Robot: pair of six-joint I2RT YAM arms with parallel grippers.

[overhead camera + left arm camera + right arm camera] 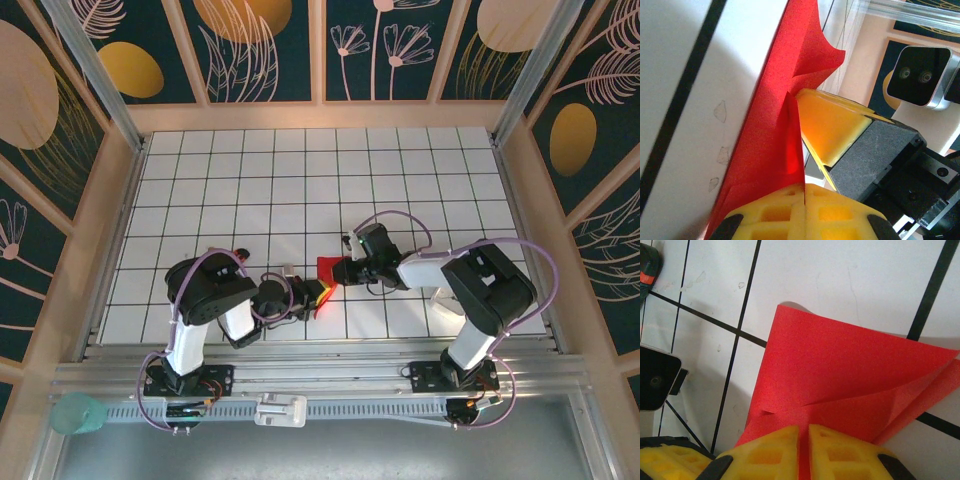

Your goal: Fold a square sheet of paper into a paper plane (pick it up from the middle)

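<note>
Left fingers pinching creased red paper (840, 370), right fingers closing on it, long axis unclear

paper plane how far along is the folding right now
Done: the square sheet of paper already has at least one fold, and its layers overlap. In hand: the left gripper is pinched shut on it, the right gripper is still closing on it. Left: it is not yet a narrow pointed dart, so more folds probably remain.

White table (300, 170) with black grid lines, framed in pale wood. Wall panels (265, 45) dark teal, with gold ovals and line-drawn leaves. Aluminium rail (330, 375) along near edge; lighting even.
</note>
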